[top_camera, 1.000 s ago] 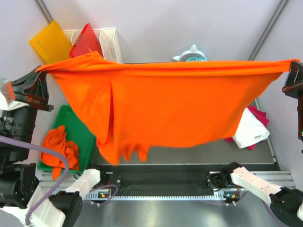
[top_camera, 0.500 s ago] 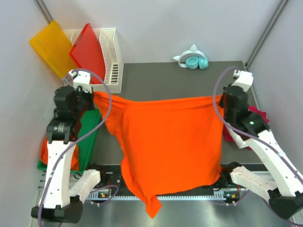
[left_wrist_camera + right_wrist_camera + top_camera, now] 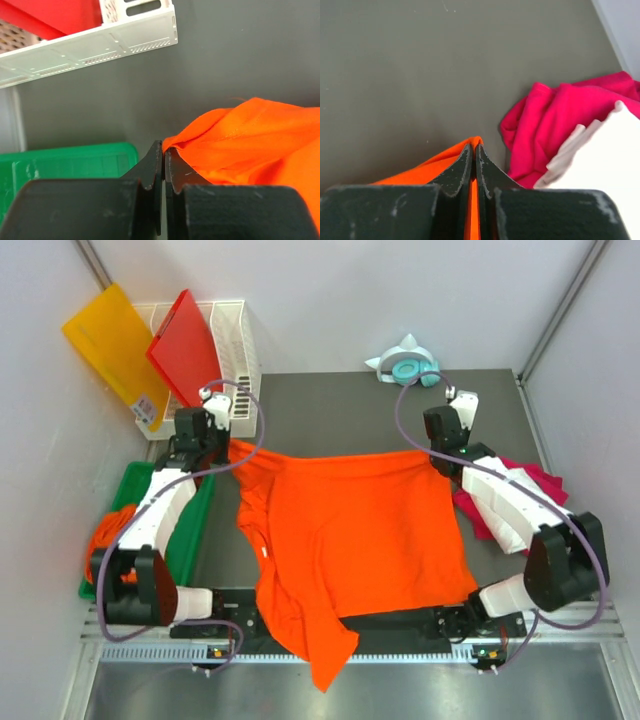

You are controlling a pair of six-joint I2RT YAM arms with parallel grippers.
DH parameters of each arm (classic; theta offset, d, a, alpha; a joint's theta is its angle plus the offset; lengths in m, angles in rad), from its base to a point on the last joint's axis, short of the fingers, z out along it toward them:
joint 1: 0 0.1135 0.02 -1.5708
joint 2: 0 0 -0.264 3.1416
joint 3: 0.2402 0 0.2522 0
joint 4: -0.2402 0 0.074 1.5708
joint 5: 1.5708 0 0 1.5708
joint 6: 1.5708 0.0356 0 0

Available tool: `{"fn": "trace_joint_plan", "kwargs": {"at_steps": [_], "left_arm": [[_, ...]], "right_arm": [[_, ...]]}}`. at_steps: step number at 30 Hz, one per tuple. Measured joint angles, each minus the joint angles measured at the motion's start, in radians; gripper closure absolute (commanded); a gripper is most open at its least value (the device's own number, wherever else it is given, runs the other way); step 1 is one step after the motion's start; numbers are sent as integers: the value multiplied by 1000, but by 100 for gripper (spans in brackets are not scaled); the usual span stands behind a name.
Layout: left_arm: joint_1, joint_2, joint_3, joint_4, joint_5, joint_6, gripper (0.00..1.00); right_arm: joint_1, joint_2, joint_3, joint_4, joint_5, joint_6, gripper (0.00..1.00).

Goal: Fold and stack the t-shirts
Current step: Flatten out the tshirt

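A bright orange t-shirt (image 3: pixel 350 540) is held spread over the dark table (image 3: pixel 320 410), its near end hanging over the front edge. My left gripper (image 3: pixel 228 450) is shut on the shirt's far left corner; the left wrist view shows the jaws (image 3: pixel 163 147) pinching orange cloth (image 3: pixel 250 135) above the table. My right gripper (image 3: pixel 432 452) is shut on the far right corner, with orange cloth (image 3: pixel 420 172) squeezed between its closed jaws (image 3: pixel 473 146). A magenta t-shirt (image 3: pixel 555 125) and a white t-shirt (image 3: pixel 605 160) lie just right of it.
A white basket (image 3: pixel 238 350) holding a red board (image 3: pixel 185 345) stands at the back left, a yellow board (image 3: pixel 110 335) beside it. The green bin (image 3: pixel 185 530) on the left holds crumpled orange shirts (image 3: pixel 105 540). Teal headphones (image 3: pixel 410 368) sit at the back edge.
A second ago both arms held the orange shirt stretched high in the air. They have come down and are still lowering it toward the table, both grips kept.
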Motion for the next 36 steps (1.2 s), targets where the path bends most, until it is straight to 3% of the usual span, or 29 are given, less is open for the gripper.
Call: {"fn": "trace_joint_plan", "kwargs": {"at_steps": [10, 23, 36], "left_arm": [[-6, 289, 254, 45, -1, 0, 100], [-108, 644, 690, 30, -83, 1, 100], [-152, 952, 1074, -49, -145, 5, 100]], "right_arm": [[-88, 222, 171, 36, -52, -26, 100], [-214, 425, 353, 30, -106, -42, 100], [-244, 676, 652, 0, -145, -43, 100]]}}
